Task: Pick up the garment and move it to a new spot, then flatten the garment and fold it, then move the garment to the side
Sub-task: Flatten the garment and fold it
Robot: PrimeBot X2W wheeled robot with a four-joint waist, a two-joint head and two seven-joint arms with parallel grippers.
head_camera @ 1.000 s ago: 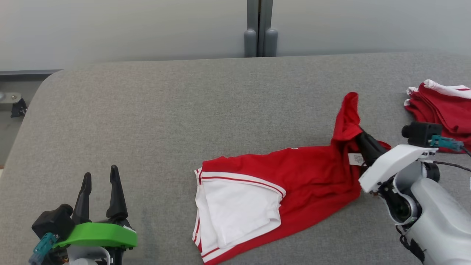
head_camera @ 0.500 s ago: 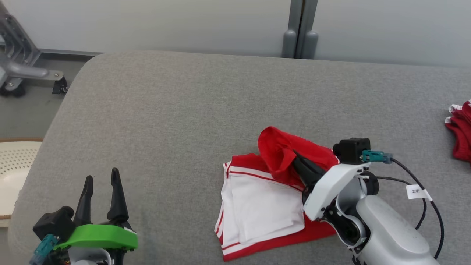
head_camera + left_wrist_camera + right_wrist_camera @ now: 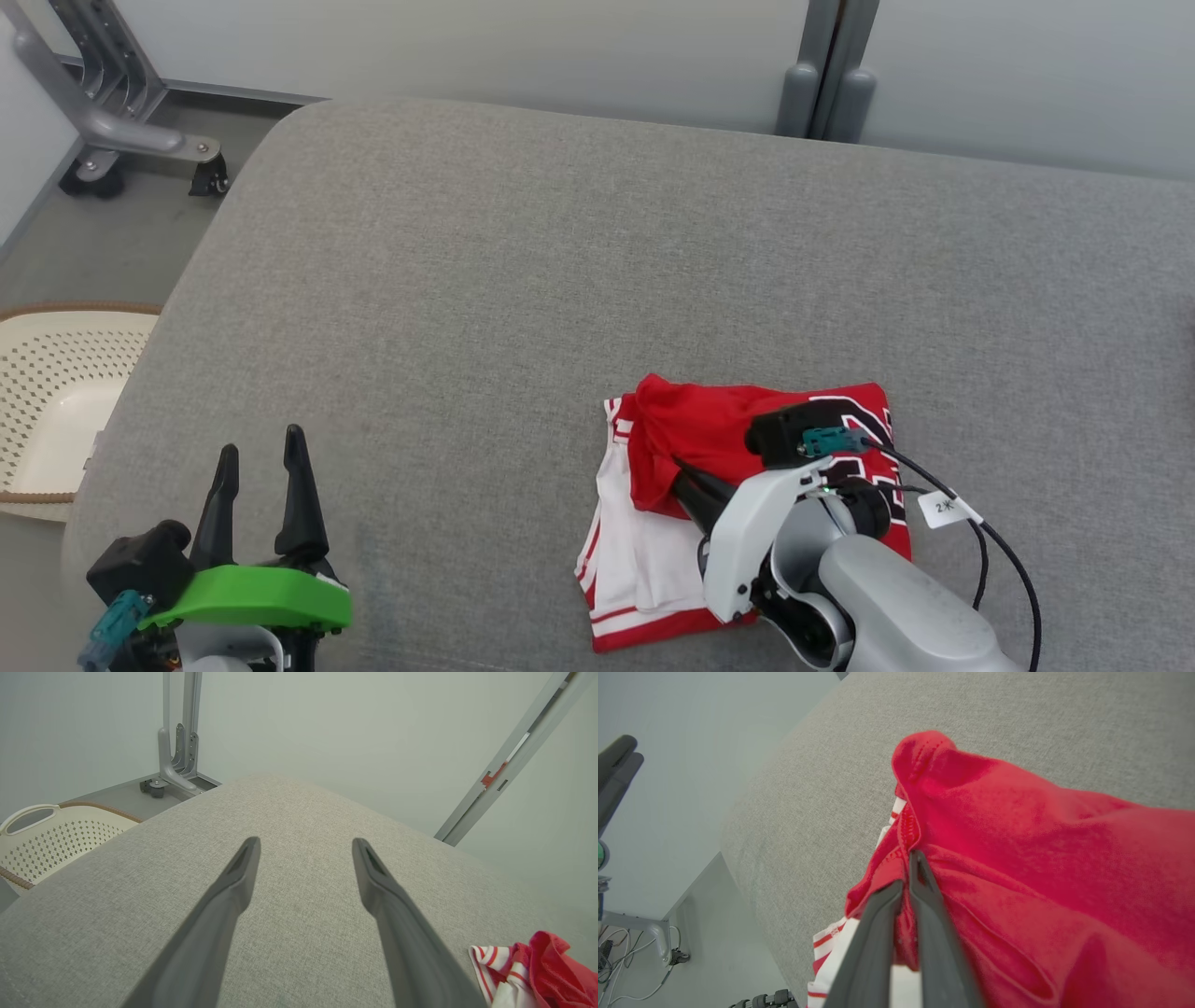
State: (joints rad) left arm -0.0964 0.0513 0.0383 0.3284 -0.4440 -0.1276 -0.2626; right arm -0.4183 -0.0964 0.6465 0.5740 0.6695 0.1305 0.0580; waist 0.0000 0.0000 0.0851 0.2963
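A red and white garment (image 3: 738, 425) lies on the big gray padded top (image 3: 467, 280), near the front edge and toward the robot's right. The red part is folded over the white part, and the white part with thin red stripes peeks out on the left and at the bottom. Some black and white print shows on the red cloth near its far right corner.

The right gripper (image 3: 686, 478) is pressed tight together on a bunch of red cloth at the left side of the garment. In the right wrist view the two dark fingers (image 3: 924, 891) pinch a red fold with a seam, and the cloth rises in a little bump just past the tips.

The left gripper (image 3: 261, 448) is low on the left, well apart from the garment. Its fingers (image 3: 238, 877) are spread wide and hold nothing.

A cream basket (image 3: 56, 392) with small holes sits on the floor beside the left end of the gray top. A gray metal frame (image 3: 112, 131) on wheels stands behind it.
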